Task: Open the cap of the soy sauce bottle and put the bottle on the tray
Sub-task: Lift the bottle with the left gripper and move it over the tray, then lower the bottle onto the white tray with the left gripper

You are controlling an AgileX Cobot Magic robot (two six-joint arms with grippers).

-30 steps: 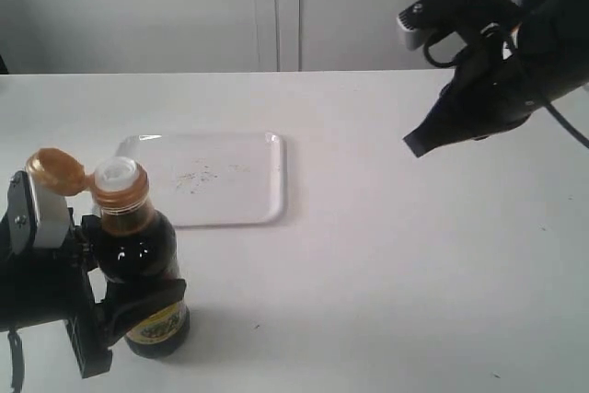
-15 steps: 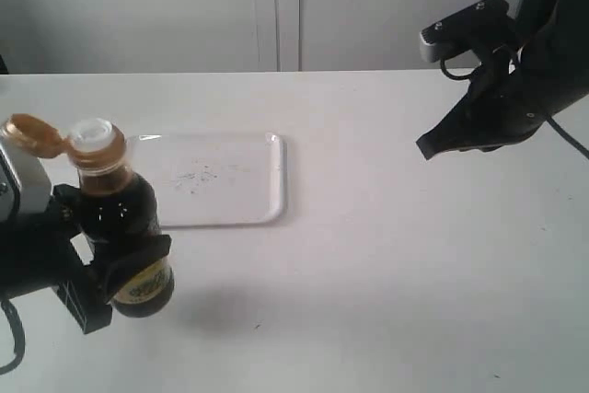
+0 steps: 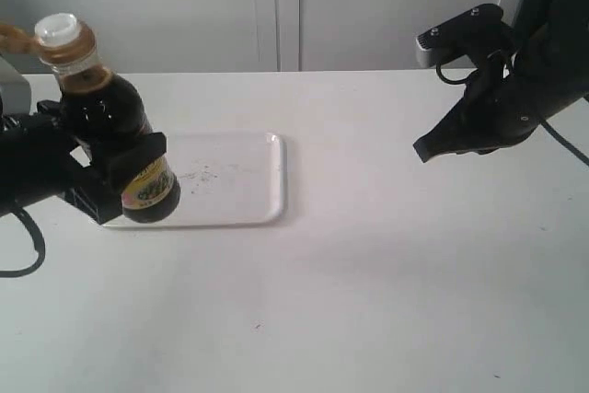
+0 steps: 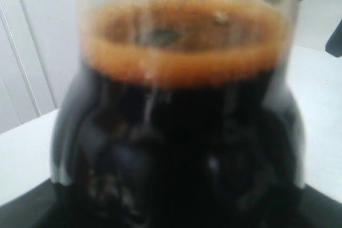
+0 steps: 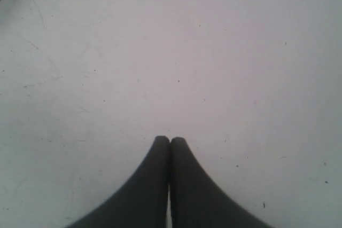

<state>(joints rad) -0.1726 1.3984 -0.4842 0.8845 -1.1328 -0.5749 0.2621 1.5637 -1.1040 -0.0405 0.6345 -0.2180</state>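
Observation:
The soy sauce bottle hangs in the air, tilted, over the left end of the white tray. My left gripper is shut on its lower body, near the yellow-and-red label. The golden-brown cap is flipped open: the lid hangs back to the left and the white spout shows. In the left wrist view the dark bottle fills the frame and hides the fingers. My right gripper is shut and empty, held above the table at the right, its fingertips pressed together.
The white table runs wide in front of and right of the tray. A pale wall with a vertical seam stands behind. The right wrist view has only speckled tabletop.
My left gripper has lifted the bottle from the table's front left, up and back, to above the tray's left end. The right arm drew back slightly to the right.

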